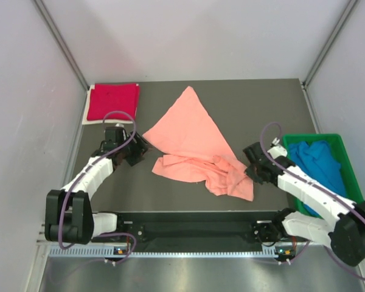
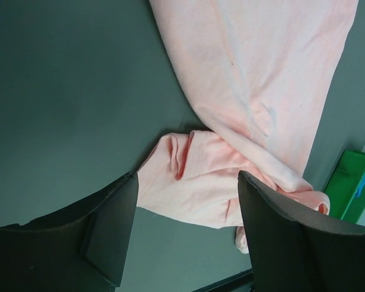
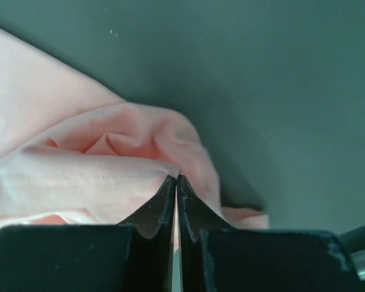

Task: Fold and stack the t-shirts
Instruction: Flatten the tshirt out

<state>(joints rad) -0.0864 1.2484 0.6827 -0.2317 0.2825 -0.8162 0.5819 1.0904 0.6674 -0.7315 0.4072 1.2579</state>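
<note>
Right jaws, apparently tight on salmon-pink tee (image 3: 67, 176)

The left arm (image 1: 88, 173) stretches forward, the left gripper (image 2: 187, 177) spread wide just left of the salmon-pink t-shirt (image 1: 191, 137). The right gripper (image 3: 175, 177) (jaws pressed tight together) pinches that t-shirt's crumpled right edge.

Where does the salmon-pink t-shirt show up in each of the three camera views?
Top external: salmon-pink cotton t-shirt at table centre, between the arms.
Left wrist: t-shirt fills upper right, past the left gripper and its open jaws.
Right wrist: t-shirt on the left, a fold at the right gripper, jaws closed.
Shared landmark: dark grey table top under it everywhere.
</note>
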